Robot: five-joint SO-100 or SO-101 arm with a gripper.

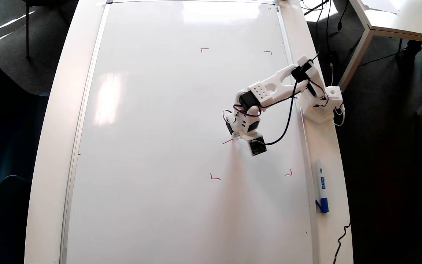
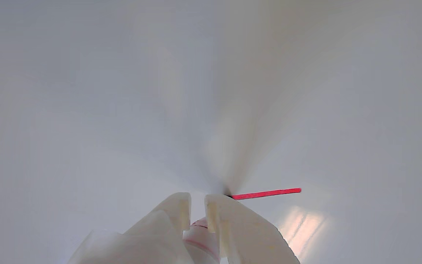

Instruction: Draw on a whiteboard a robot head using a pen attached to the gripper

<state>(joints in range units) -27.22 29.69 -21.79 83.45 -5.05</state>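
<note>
1. The pincer (image 1: 235, 137) hangs over the right half of the whiteboard (image 1: 159, 146), pointing down at its glossy surface; in the wrist view the pincer (image 2: 197, 200) enters from the bottom edge.
2. In the wrist view its two white fingers (image 2: 233, 223) stand close together and clamp the pen (image 2: 200, 234), of which only a pale barrel with a reddish band shows in the narrow gap between them.
3. The pen's dark tip touches the board just beyond the right finger in the wrist view.
4. A short straight red line (image 2: 266, 193) runs away from that tip to the right in the wrist view; overhead, the same red line (image 1: 227, 141) lies just left of the pincer. No more of the robot head is drawn.
5. Four small red corner marks (image 1: 204, 49) frame the pincer's area: two above it overhead, two below.
6. A white marker with a blue cap (image 1: 321, 186) lies on the table (image 1: 50, 146), below and to the right of the pincer overhead, just off the board's silver frame.
7. The arm's base (image 1: 322, 106) sits on the table's right edge, up and to the right of the pincer.
</note>
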